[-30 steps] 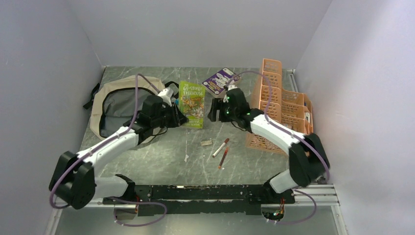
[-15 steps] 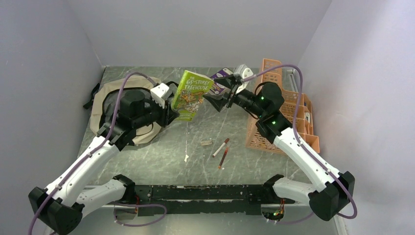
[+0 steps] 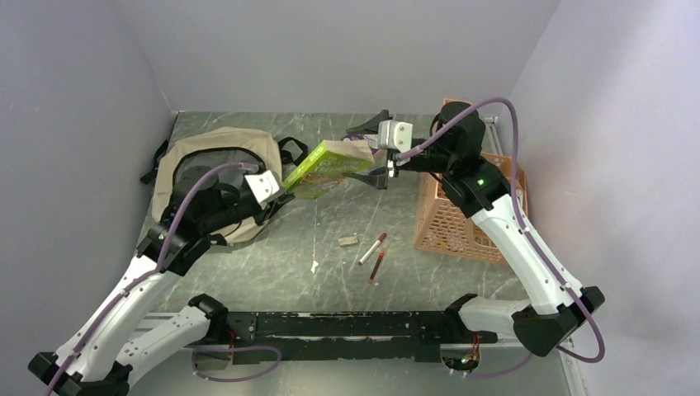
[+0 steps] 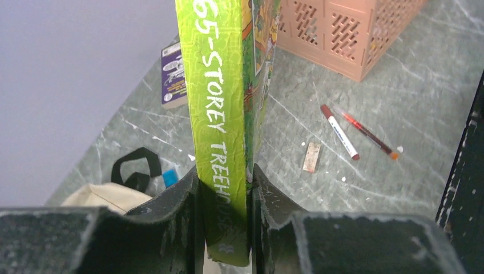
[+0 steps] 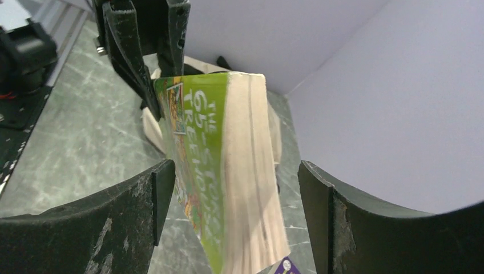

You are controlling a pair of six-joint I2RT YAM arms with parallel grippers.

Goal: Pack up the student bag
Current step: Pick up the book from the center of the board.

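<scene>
Far left, the beige student bag gapes, grey-lined.

Lime-green book lettered in white, beige backpack lined in dark grey, orange perforated organizer, grey-green marbled table

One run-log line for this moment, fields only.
left gripper: shut on Treehouse book | right gripper: open, straddling page edge | Treehouse book: airborne between grippers | student bag: open
</scene>
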